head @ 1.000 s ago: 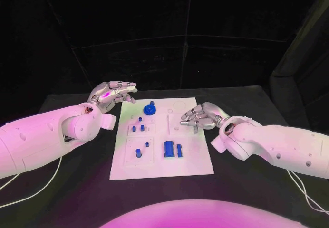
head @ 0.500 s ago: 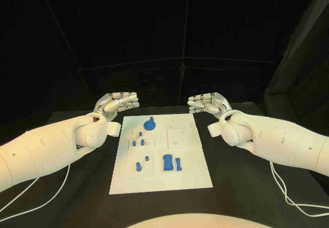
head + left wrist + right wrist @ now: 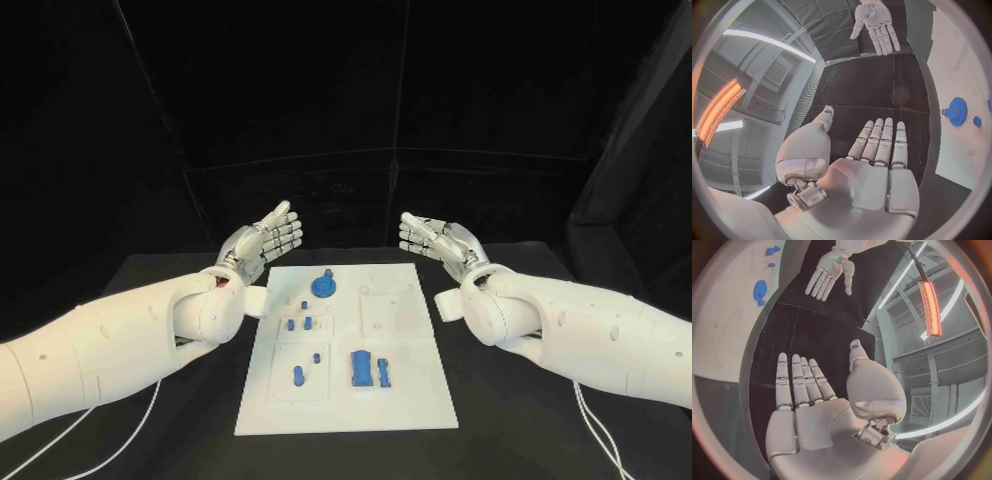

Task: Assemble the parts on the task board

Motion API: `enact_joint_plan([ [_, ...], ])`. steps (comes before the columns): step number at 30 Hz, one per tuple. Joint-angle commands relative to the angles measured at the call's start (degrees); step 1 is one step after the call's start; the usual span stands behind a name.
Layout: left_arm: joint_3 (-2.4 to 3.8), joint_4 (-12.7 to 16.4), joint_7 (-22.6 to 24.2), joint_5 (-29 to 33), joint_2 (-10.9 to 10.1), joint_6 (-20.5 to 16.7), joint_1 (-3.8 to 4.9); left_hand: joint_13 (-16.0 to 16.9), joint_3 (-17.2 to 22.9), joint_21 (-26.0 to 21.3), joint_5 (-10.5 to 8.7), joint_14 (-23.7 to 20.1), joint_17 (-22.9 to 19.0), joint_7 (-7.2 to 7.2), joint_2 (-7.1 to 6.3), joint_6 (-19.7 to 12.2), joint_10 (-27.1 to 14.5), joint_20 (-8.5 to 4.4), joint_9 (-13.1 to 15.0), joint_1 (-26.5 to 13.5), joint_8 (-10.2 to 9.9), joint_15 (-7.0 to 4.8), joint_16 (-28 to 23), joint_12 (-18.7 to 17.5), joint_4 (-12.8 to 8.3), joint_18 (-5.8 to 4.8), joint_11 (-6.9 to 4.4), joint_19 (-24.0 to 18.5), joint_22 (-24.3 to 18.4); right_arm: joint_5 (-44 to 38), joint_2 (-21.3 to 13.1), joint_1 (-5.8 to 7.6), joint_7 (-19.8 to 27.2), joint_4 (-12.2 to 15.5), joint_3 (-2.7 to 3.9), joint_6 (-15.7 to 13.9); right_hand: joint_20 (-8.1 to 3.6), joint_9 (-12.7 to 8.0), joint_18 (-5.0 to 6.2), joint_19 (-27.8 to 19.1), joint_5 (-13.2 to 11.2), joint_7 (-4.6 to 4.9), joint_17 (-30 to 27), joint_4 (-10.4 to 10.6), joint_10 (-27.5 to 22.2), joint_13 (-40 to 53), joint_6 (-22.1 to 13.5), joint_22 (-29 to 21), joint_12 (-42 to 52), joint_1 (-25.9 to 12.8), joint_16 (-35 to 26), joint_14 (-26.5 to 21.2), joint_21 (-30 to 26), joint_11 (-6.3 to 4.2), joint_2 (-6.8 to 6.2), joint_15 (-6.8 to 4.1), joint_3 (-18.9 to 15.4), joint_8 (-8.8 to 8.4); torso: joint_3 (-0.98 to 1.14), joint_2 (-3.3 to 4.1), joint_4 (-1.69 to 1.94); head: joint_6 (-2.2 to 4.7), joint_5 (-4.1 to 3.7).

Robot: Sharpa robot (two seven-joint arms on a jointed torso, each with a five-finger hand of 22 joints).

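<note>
Both the left hand [image 3: 267,240] and right hand [image 3: 436,240] hover flat and spread above the bench's [image 3: 173,290] far side, holding nothing. Between them lies the task board [image 3: 411,390] with small blue parts: probably light, rigid, pinchable by their sides. The left wrist view resolves the blue gear's [image 3: 957,111] teeth.

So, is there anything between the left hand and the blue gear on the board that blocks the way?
Nothing visible blocks it. The left hand is open, raised beyond the task board's far left corner, and only bare table lies between it and the blue gear.
</note>
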Motion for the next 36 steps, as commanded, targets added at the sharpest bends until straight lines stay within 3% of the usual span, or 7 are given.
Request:
enact_joint_plan([
  [1, 0.81, 3.45, 1.95, -1.87, -0.68, -10.14, -0.73, -0.38, -2.48, -1.65, -0.44, -9.04, -2.23, -5.80, 0.16, -10.00, -10.44, -2.84, -0.40, -13.05, -0.84, -4.42, -2.98, -3.07, 0.52, -1.99, -5.72, -7.47, -3.40, 6.47, -0.90, -0.07, 3.73, 4.22, 0.19, -9.70, -2.26, -5.01, -2.35, -10.82, -5.74, -2.01, -4.25, 0.02, -10.95, -2.06, -10.08, -1.42, -0.65, -14.97, -1.29, -11.52, -2.08, -3.93, -0.52, -1.18, 1.97, -0.56, 0.34, 0.02, 0.49, 2.33, 0.84],
  [4, 1.79, 7.03, 2.64, -2.65, -1.45, -15.47, -1.65, -0.38, -3.08, -1.65, -0.44, -11.21, -2.23, -5.80, 0.16, -12.40, -12.93, -3.54, -0.40, -16.18, -0.84, -4.42, -3.74, -3.07, 0.52, -2.00, -5.72, -9.25, -4.22, 8.75, -1.70, -0.23, 4.85, 7.49, 0.33, -13.18, -2.81, -5.01, -2.58, -13.41, -5.74, -6.42, -4.25, 0.02, -13.56, -2.55, -12.51, -1.42, -0.65, -18.56, -1.29, -14.28, -2.60, -3.93, -0.52, -1.18, 6.25, -0.56, 0.44, 0.02, 0.64, 3.34, 1.19],
  [6, 2.53, 9.75, 3.16, -3.25, -2.03, -19.52, -2.35, -0.38, -3.48, -1.65, -0.44, -12.88, -2.23, -5.80, 0.16, -14.27, -14.89, -4.06, -0.40, -18.61, -0.84, -4.42, -4.27, -3.07, 0.52, -6.63, -5.72, -10.64, -4.85, 10.18, -2.20, -0.32, 5.54, 9.53, 0.42, -15.35, -3.14, -5.01, -2.69, -15.00, -5.74, -6.42, -4.25, 0.02, -15.16, -6.58, -13.96, -1.42, -0.65, -20.73, -1.29, -15.97, -6.66, -3.93, -0.52, -1.18, 6.25, -0.56, 0.48, 0.02, 0.69, 3.74, 1.33],
  [7, 2.76, 10.60, 3.32, -3.43, -2.21, -20.78, -2.56, -0.38, -3.62, -1.65, -0.44, -13.34, -2.23, -5.80, 0.16, -14.77, -15.43, -4.19, -0.40, -19.27, -0.84, -4.42, -4.41, -3.07, 0.52, -2.62, -5.72, -11.03, -5.03, 10.57, -2.34, -0.35, 5.73, 10.09, 0.45, -15.95, -7.23, -5.01, -3.21, -16.23, -5.74, -6.42, -4.25, 0.02, -16.45, -6.58, -15.13, -1.42, -0.65, -22.45, -1.29, -17.29, -6.66, -3.93, -0.52, -1.18, 6.25, -0.56, 0.50, 0.02, 0.71, 3.88, 1.37],
  [8, 3.00, 11.48, 3.48, -3.62, -2.40, -22.09, -2.79, -0.38, -7.77, -1.65, -0.44, -13.90, -2.23, -5.80, 0.16, -15.42, -16.10, -4.39, -0.40, -20.11, -0.84, -4.42, -4.66, -3.07, 0.52, -6.63, -5.72, -11.51, -5.25, 10.94, -2.47, -0.37, 5.91, 10.63, 0.47, -16.52, -7.23, -5.01, -3.21, -16.88, -5.74, -6.42, -4.25, 0.02, -17.13, -6.58, -15.76, -1.42, -0.65, -23.39, -1.29, -18.00, -6.66, -3.93, -0.52, -1.18, 6.25, -0.56, 0.50, 0.02, 0.72, 3.92, 1.38],
  [10, 3.49, 13.30, 3.83, -4.02, -2.80, -24.81, -3.26, -0.38, -7.77, -1.65, -0.44, -15.06, -2.23, -5.80, 0.16, -16.67, -17.41, -4.73, -0.40, -21.73, -0.84, -4.42, -5.02, -3.07, 0.52, -6.63, -5.72, -12.45, -5.66, 11.45, -2.65, -0.41, 6.16, 11.35, 0.50, -17.28, -7.23, -5.01, -7.22, -18.26, -5.74, -6.42, -4.25, 0.02, -18.50, -6.58, -17.03, -1.42, -0.65, -25.27, -1.29, -19.47, -6.66, -3.93, -0.52, -1.18, 6.25, -0.56, 0.50, 0.02, 0.72, 3.92, 1.38],
  [36, 4.23, 16.02, 4.35, -4.62, -3.38, -28.85, -3.96, -0.38, -7.77, -1.65, -0.44, -23.62, -2.23, -5.80, 0.16, -26.31, -27.54, -8.91, -0.40, -34.40, -0.84, -4.42, -9.44, -3.07, 0.52, -6.63, -5.72, -23.43, -10.68, 11.66, -2.72, -0.42, 6.27, 11.66, 0.52, -17.61, -7.23, -5.01, -7.22, -28.80, -5.74, -6.42, -4.25, 0.02, -29.18, -6.58, -26.83, -1.42, -0.65, -39.97, -1.29, -30.76, -6.66, -3.93, -0.52, -1.18, 6.25, -0.56, 0.50, 0.02, 0.72, 3.92, 1.38],
])
